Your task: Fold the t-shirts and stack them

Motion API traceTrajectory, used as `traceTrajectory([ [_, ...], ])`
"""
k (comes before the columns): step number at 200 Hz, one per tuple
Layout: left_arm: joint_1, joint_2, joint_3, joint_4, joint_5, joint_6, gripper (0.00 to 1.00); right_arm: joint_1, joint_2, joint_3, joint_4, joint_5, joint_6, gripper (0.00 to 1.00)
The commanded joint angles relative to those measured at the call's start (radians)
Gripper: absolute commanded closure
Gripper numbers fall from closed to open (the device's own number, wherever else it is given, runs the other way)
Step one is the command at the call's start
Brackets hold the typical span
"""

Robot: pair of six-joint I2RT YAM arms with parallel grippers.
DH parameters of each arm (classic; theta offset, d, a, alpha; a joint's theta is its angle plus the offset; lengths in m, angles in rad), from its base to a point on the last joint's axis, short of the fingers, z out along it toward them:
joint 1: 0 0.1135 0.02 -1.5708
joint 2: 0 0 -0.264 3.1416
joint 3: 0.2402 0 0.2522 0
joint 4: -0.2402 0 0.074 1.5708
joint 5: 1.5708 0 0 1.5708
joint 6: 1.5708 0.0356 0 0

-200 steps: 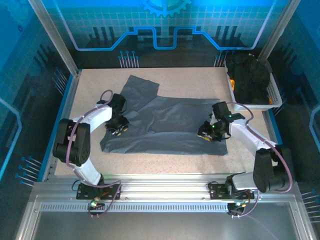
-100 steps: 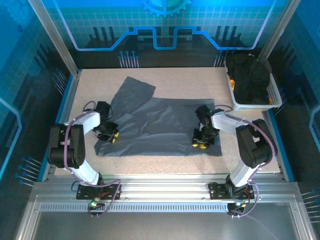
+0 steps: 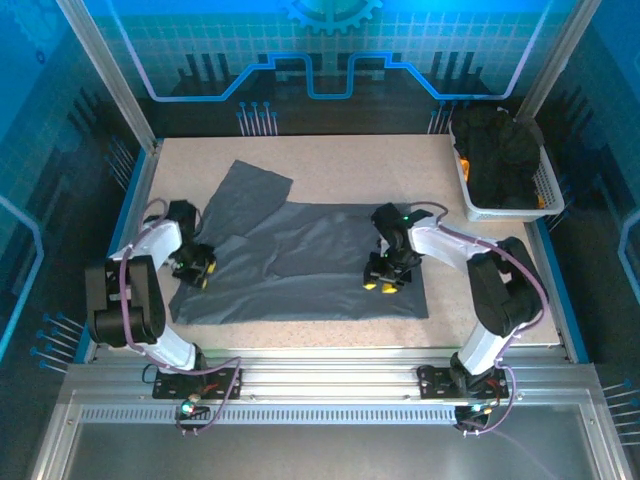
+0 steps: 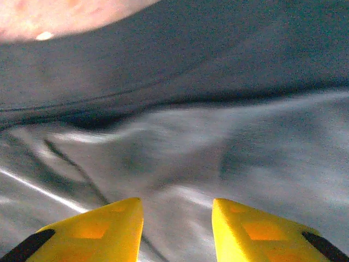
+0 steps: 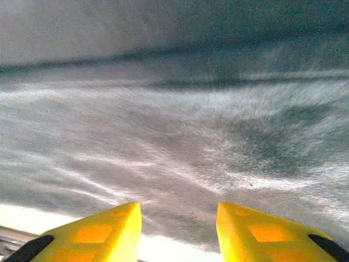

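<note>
In basket (image 3: 510, 212), dark t-shirts (image 3: 500, 150) (count unclear)

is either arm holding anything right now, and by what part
Nothing looks held. The left gripper and right gripper sit low over the spread grey t-shirt, jaws apart, with no cloth pinched between them.

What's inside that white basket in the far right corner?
A heap of dark crumpled t-shirts fills the basket; how many, and anything beneath them, is hidden.
</note>
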Motion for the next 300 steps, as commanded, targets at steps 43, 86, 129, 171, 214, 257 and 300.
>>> traceTrajectory([
  [43, -0.078, 0.346, 0.535, 0.108, -0.026, 0.061, 0.55, -0.166, -0.038, 0.223, 0.186, -0.03, -0.071, 0.54],
  [86, -0.062, 0.639, 0.88, 0.262, 0.019, 0.152, 0.55, -0.224, 0.046, 0.394, 0.171, -0.037, -0.086, 0.54],
  [129, -0.031, 0.875, 1.184, 0.298, 0.003, 0.188, 0.56, -0.237, 0.039, 0.381, 0.17, -0.024, -0.063, 0.54],
  [171, -0.014, 1.035, 1.369, 0.326, -0.013, 0.172, 0.56, -0.256, -0.022, 0.292, 0.197, -0.008, -0.027, 0.54],
  [214, -0.032, 1.169, 1.547, 0.242, 0.027, 0.138, 0.54, -0.26, -0.045, 0.239, 0.215, -0.006, -0.006, 0.54],
  [257, -0.063, 1.189, 1.552, 0.111, 0.057, 0.135, 0.54, -0.261, -0.021, 0.256, 0.227, -0.026, -0.011, 0.54],
  [300, -0.105, 1.181, 1.549, -0.024, 0.107, 0.18, 0.53, -0.267, 0.001, 0.274, 0.237, -0.051, -0.024, 0.54],
])
